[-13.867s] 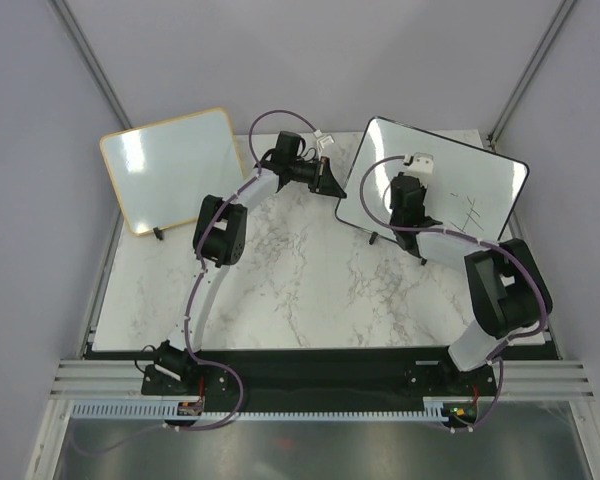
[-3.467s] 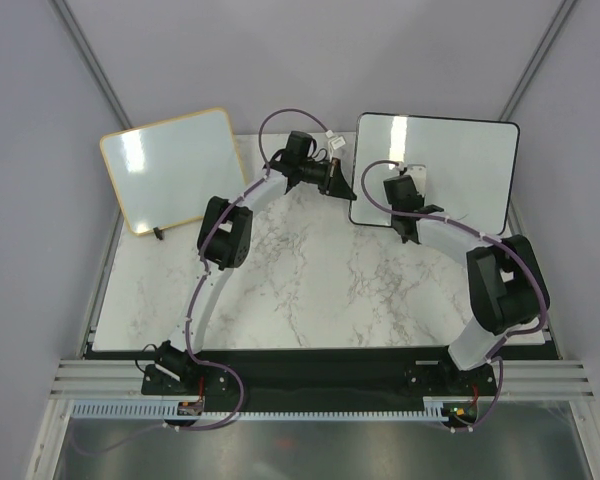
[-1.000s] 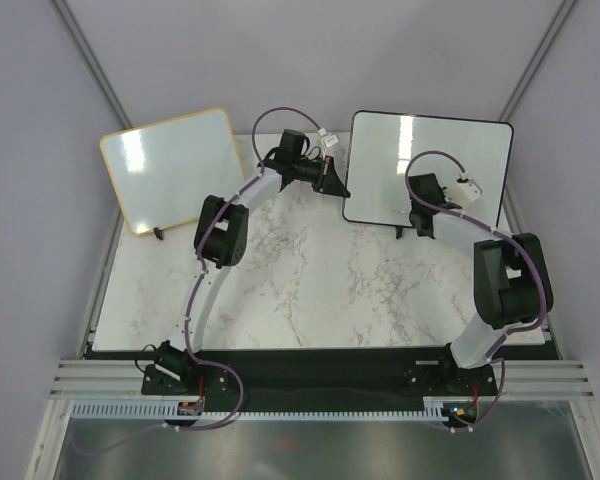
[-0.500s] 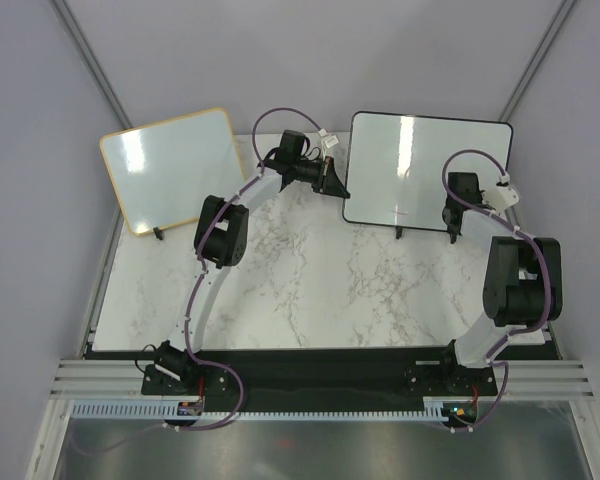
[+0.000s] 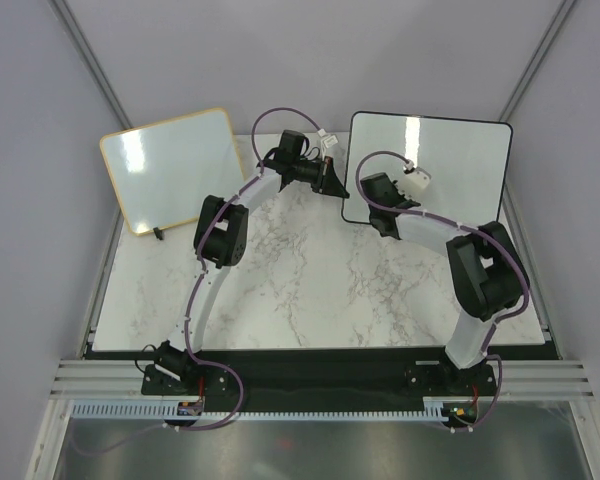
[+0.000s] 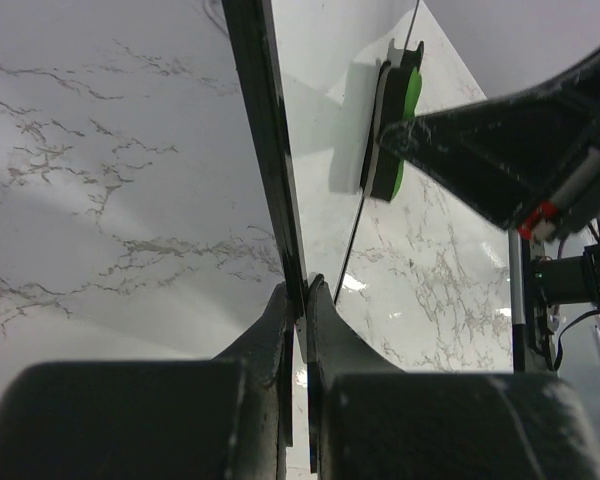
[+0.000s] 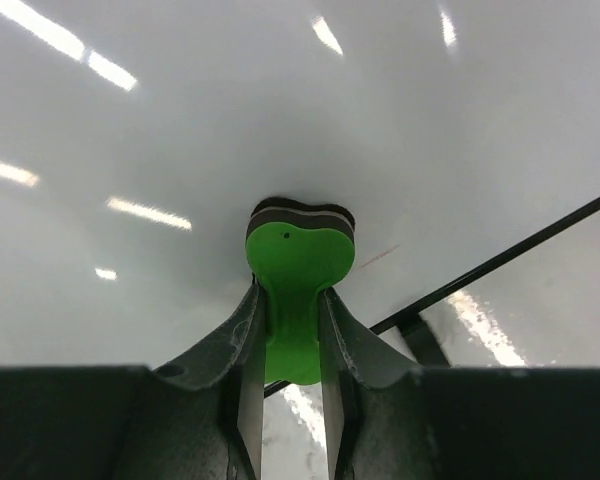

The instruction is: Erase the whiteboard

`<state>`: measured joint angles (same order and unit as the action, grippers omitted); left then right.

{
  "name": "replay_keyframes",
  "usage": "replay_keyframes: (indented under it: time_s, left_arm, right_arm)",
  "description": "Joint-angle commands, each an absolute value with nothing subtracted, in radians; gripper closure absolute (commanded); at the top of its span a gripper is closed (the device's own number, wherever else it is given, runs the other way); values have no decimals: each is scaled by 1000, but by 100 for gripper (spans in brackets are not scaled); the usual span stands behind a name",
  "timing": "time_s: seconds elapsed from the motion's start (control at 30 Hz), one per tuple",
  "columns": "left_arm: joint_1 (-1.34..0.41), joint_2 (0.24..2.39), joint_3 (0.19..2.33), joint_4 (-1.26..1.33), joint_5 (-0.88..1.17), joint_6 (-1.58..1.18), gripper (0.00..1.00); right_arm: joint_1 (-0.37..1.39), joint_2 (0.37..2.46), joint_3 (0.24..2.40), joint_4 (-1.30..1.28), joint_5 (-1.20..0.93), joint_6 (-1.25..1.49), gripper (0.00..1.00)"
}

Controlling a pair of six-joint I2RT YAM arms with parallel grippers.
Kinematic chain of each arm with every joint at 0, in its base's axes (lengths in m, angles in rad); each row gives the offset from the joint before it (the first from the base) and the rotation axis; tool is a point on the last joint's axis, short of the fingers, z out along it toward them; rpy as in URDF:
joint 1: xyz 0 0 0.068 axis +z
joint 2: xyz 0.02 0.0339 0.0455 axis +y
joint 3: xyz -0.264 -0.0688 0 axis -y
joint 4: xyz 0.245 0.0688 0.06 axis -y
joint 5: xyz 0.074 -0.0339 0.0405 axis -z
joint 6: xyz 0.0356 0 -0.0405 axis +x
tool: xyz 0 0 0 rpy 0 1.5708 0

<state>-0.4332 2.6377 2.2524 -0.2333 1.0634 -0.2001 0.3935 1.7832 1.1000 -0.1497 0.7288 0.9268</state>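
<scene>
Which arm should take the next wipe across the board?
Right. The right gripper holds the green eraser against the whiteboard; the left gripper is clamped on the board's edge, steadying it.

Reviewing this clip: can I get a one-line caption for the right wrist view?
Right gripper holds a green eraser flat against the glossy whiteboard, close to its black-framed edge.

You're in a robotics lab cell: plain grey partition walls (image 5: 40, 200) close in a white marble-patterned tabletop (image 5: 300, 290), with slotted aluminium mounting rails (image 5: 90, 380) and a white comb-slotted cable duct (image 5: 320, 410) along its near edge.
</scene>
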Motion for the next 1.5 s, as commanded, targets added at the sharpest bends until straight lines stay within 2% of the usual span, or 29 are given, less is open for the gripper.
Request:
replay_keyframes:
  time_s: [0.0,0.23,0.53,0.73,0.83,0.97,1.2,1.3,1.47]
  left_arm:
    - [-433,2580,2281,-204,1046,-123,98]
    - [-426,2582,2287,-204,1040,-121,98]
    - [-410,2600,2359,-253,940,-54,98]
    - [-410,2600,2367,-273,910,-14,98]
    - [-414,2603,2365,-270,913,-18,98]
    - [-420,2603,2364,-270,916,-21,98]
    - [-422,2600,2364,-270,939,-29,98]
    - [-422,2600,2361,-272,942,-32,98]
    - [-422,2602,2356,-270,946,-32,98]
  right_arm:
    - [440,1851,1160,-104,669,937,100]
    - [405,1835,1158,-129,785,899,100]
    - [143,1579,950,-153,810,862,100]
    - [57,1535,922,-109,801,723,100]
    - [89,1560,914,-8,717,631,100]
    - [225,1653,931,107,805,574,100]
    - [423,1839,997,289,774,520,100]
    - [480,1850,985,401,830,465,100]
    - [486,1812,946,543,805,419,100]
